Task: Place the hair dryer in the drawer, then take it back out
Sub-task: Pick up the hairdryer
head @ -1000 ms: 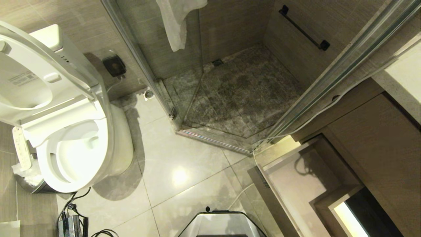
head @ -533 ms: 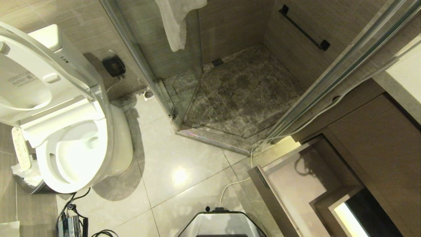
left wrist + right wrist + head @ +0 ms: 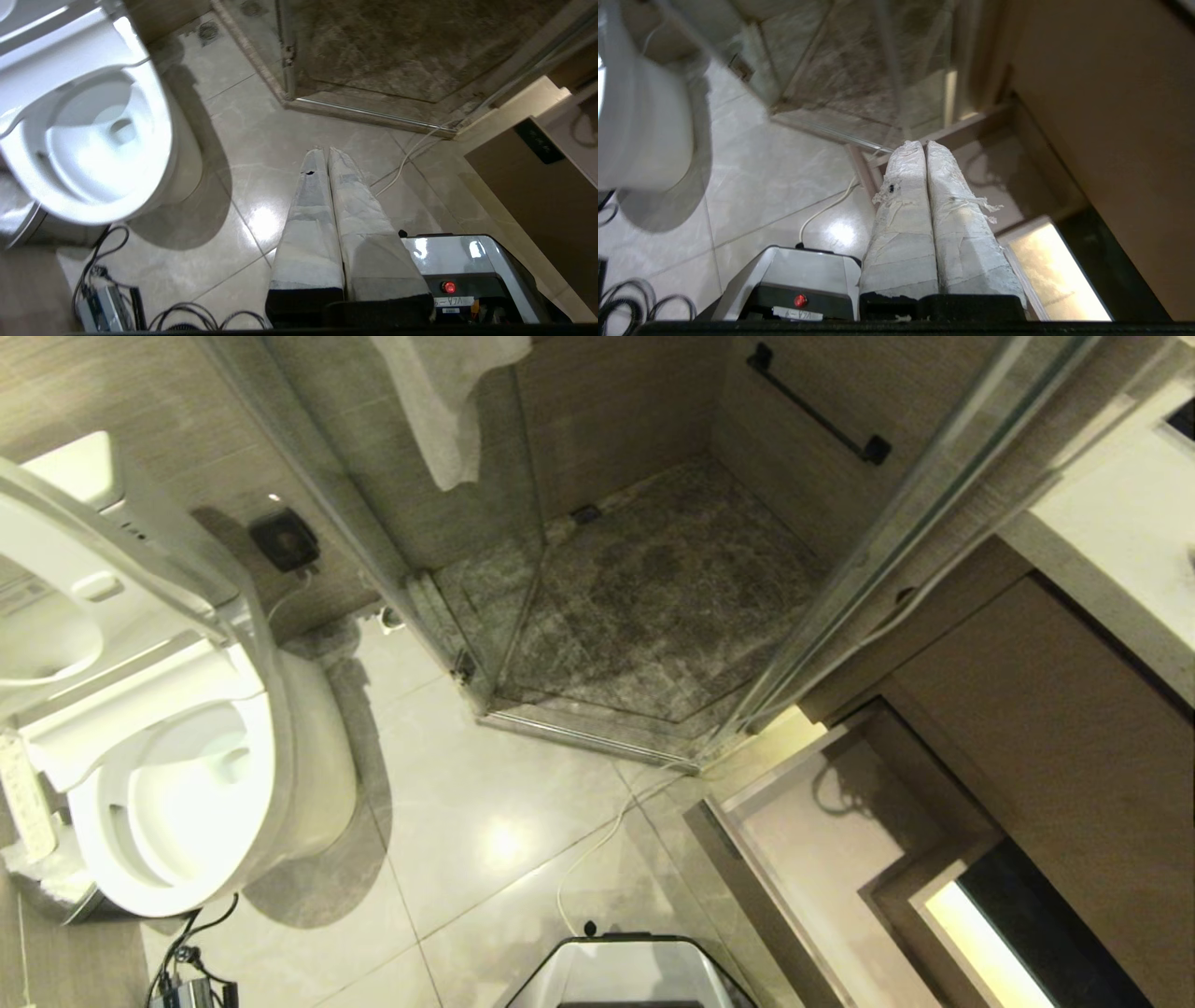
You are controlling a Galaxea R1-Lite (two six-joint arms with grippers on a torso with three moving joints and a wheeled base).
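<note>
An open white ceramic toilet (image 3: 177, 775) stands on the glossy tiled floor (image 3: 485, 803), and a thin white cord (image 3: 597, 845) trails across the tiles toward the pulled-out light-brown wood-grain drawer (image 3: 822, 840), whose pale interior holds no hair dryer. The left hand (image 3: 326, 151) hangs over the floor with fingers pressed together, empty. The right hand (image 3: 924, 144) hangs beside the drawer, fingers likewise together and empty.

No legible text, base label (image 3: 797, 315) too small to read
</note>
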